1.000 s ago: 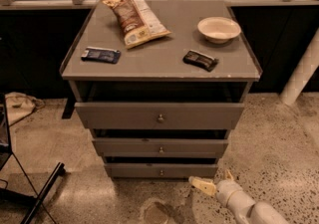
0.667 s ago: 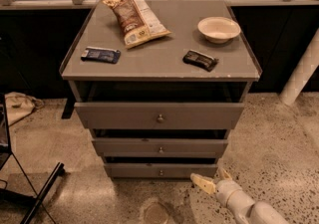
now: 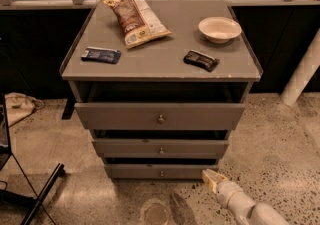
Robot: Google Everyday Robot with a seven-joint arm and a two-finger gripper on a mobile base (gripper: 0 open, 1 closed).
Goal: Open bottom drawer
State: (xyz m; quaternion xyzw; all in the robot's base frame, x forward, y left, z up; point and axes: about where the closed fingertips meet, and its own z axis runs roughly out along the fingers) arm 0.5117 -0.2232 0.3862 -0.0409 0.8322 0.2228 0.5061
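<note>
The bottom drawer (image 3: 150, 171) is the lowest of three grey drawers, with a slim flat front and a small round knob (image 3: 161, 173). Its front sits a little behind the middle drawer (image 3: 160, 148), which sits behind the top drawer (image 3: 160, 115). My gripper (image 3: 210, 180) is low at the lower right, on a white arm, just right of the bottom drawer's right end and near the floor. Its cream tip points left toward the drawer.
The cabinet top (image 3: 160, 54) holds a chip bag (image 3: 136, 18), a white bowl (image 3: 219, 29) and two dark snack bars (image 3: 101, 54) (image 3: 200, 60). A white post (image 3: 302, 71) stands at right. A black stand leg (image 3: 40, 189) lies at lower left on the speckled floor.
My gripper has stayed low beside the bottom drawer's right end, shifting only slightly. The drawers have not moved.
</note>
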